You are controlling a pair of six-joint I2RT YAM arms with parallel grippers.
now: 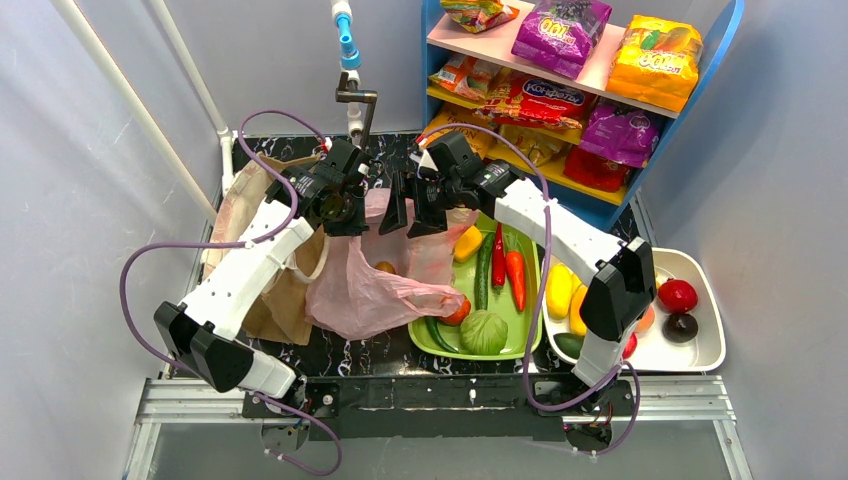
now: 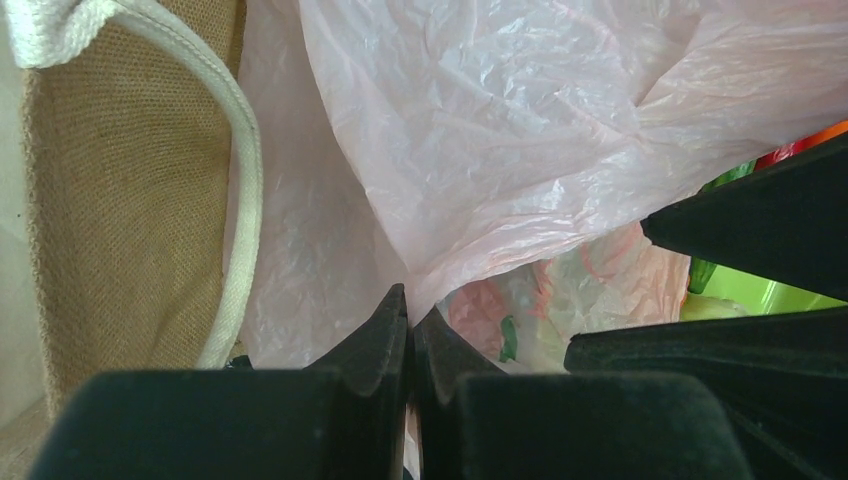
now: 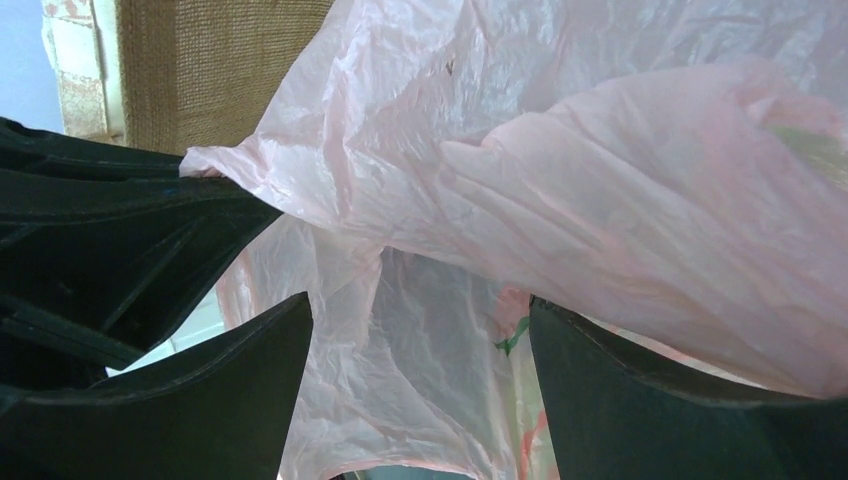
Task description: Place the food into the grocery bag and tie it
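Plastic from the bag's mouth is being pinched between the left fingers (image 2: 408,325), which are pressing tight together on it, so that edge is hanging raised off the tabletop (image 1: 330,355) rather than slumping. The bag (image 1: 365,290) is draping down below both sets of fingers. The right fingers (image 1: 412,215) are standing wide apart just beside the left ones, with a loose fold of pink film lying between them, ungripped. My judgement is that they are lining up on the opposite edge so the mouth can be spread for loading. Most food (image 1: 515,275) is lying below and outward of the right fingers, on the green tray (image 1: 520,335) and white tray (image 1: 700,358). The left arm (image 1: 245,270) and right arm (image 1: 560,230) are each bending at an elbow out to their own side, with forearms angling inward so the fingers are almost meeting.
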